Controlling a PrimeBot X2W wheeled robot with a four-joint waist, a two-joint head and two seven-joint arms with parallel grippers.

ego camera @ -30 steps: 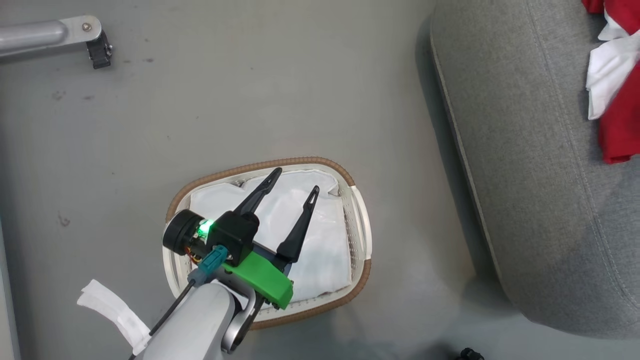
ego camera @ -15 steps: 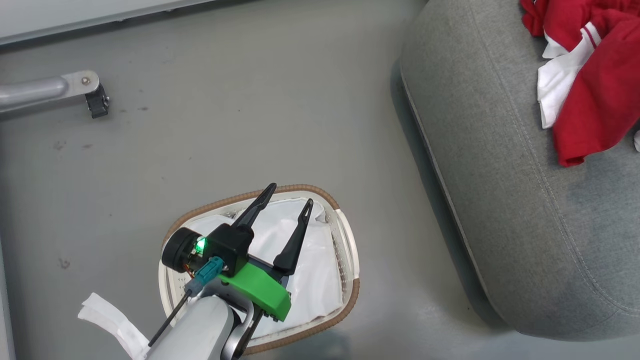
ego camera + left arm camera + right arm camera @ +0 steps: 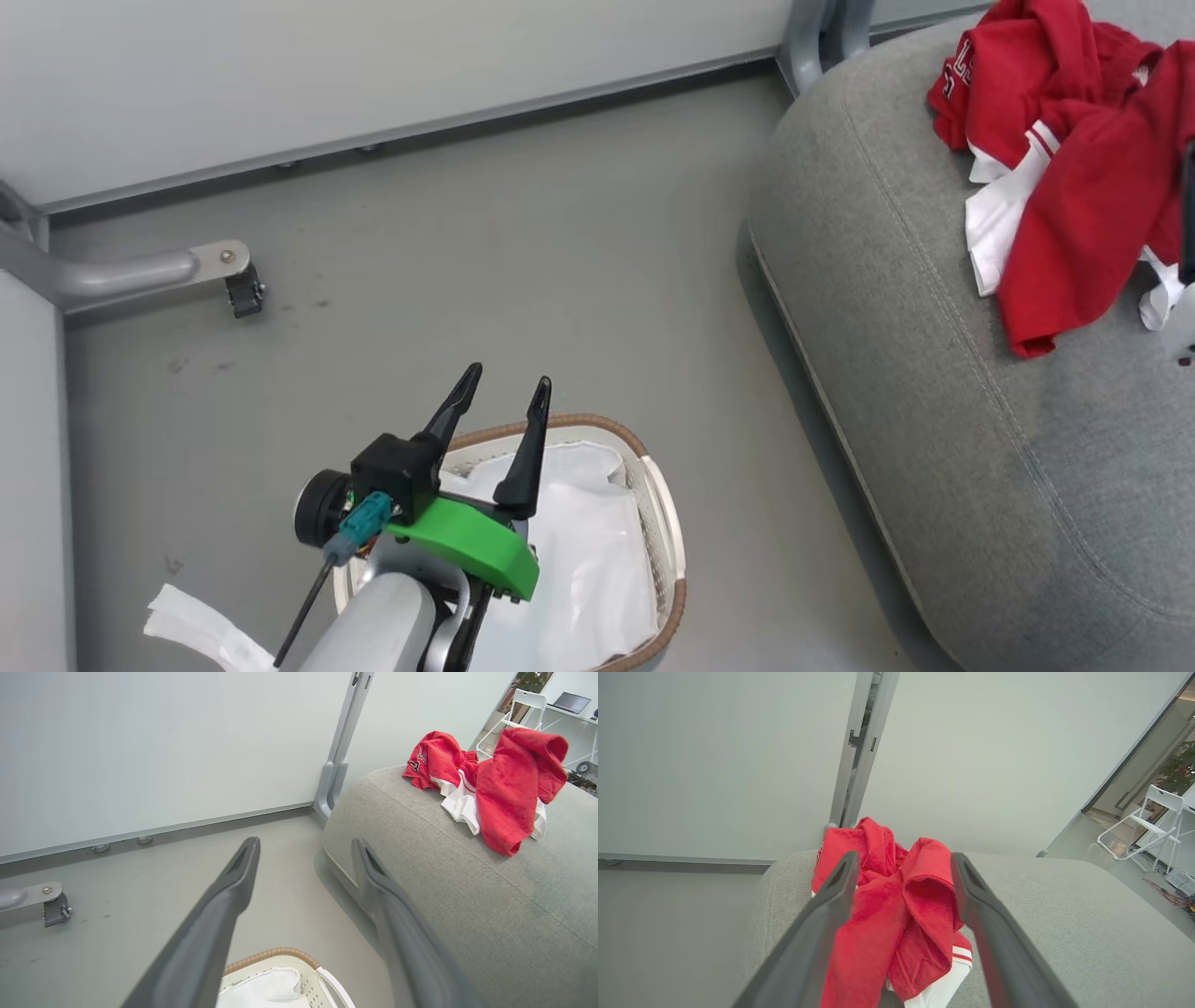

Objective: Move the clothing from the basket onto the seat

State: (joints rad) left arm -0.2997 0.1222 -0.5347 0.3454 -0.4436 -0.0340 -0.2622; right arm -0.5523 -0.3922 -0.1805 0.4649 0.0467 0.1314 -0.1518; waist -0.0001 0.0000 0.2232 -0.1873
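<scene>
The red clothing (image 3: 1074, 159) with white trim lies in a heap on the grey seat (image 3: 980, 420), near its far end. In the right wrist view my right gripper (image 3: 904, 858) stands open just short of the clothing (image 3: 896, 914), which rests on the seat (image 3: 1041, 914) and shows between the spread fingers. The white basket (image 3: 653, 485) with a brown rim stands on the floor at the lower middle, with the white liner (image 3: 588, 569) inside. My left gripper (image 3: 504, 381) hangs open above the basket's far rim, holding nothing. The left wrist view has that gripper (image 3: 306, 842), the basket rim (image 3: 275, 953) and the clothing (image 3: 504, 779).
A pale wall panel runs along the back. A grey metal leg with a black caster (image 3: 245, 294) reaches in from the left. A grey upright post (image 3: 822, 33) stands by the seat's far corner. A white strip (image 3: 196, 630) lies beside my left arm. A white folding chair (image 3: 1157, 812) stands far right.
The head camera has tipped up, bringing the wall and more of the clothing into view. My left gripper's fingertips have gone from over the liner to past the basket's far rim.
</scene>
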